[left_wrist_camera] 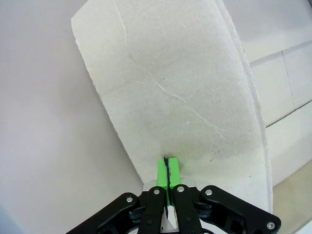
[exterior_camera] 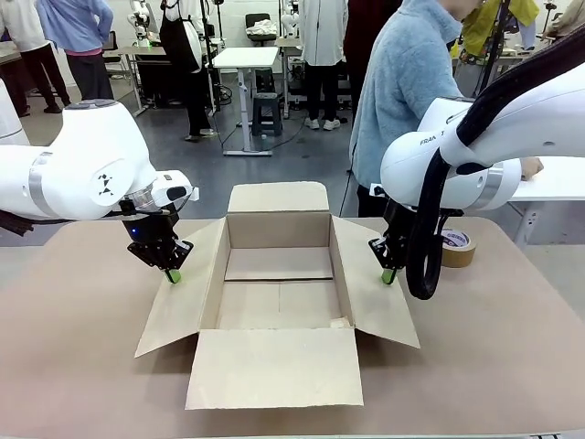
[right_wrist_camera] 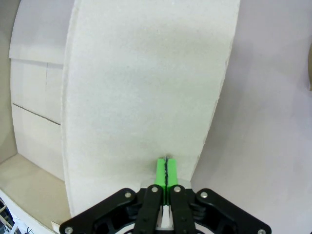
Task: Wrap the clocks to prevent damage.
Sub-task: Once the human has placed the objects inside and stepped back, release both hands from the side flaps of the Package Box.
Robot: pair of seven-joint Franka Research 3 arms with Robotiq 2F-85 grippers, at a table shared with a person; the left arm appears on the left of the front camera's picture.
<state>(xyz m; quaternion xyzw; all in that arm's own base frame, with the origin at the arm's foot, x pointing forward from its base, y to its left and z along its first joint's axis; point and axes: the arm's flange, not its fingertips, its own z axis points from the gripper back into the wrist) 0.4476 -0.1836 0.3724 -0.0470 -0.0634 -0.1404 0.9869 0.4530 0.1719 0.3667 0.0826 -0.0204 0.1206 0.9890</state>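
Note:
An open brown cardboard box (exterior_camera: 279,240) stands in the middle of the table with all its flaps spread and nothing inside. My left gripper (exterior_camera: 173,274) is shut on the outer edge of the box's left flap (left_wrist_camera: 170,83), its green pads (left_wrist_camera: 162,171) pressed together on the cardboard. My right gripper (exterior_camera: 389,274) is shut the same way on the right flap (right_wrist_camera: 146,83), with its pads (right_wrist_camera: 161,171) closed at that flap's edge. The bubble-wrap bundle with the clocks is out of view.
A brown tape roll (exterior_camera: 456,247) lies on the table just right of my right arm. A person in a light blue top (exterior_camera: 402,91) stands behind the far right corner. A white table (exterior_camera: 558,178) is at the far right.

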